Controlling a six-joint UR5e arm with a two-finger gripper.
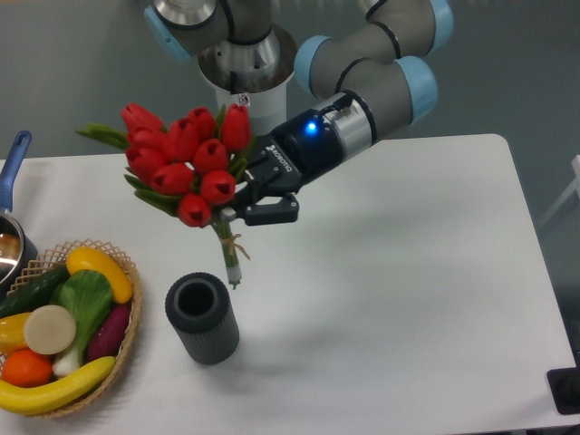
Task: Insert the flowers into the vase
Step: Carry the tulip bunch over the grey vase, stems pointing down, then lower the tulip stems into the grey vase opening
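The flowers [186, 160] are a tight bunch of red tulip buds with green leaves and tied green stems. My gripper [243, 204] is shut on the bunch just below the buds and holds it tilted in the air, buds up and to the left. The stem ends [233, 270] hang down, a little above and right of the vase's rim. The vase [202, 319] is a short dark grey ribbed cylinder standing upright on the white table [399, 299], its round hollow open to view.
A woven basket [63, 328] of fruit and vegetables sits at the front left of the table. A pot with a blue handle [11, 195] stands at the left edge. The robot base [243, 77] is at the back centre.
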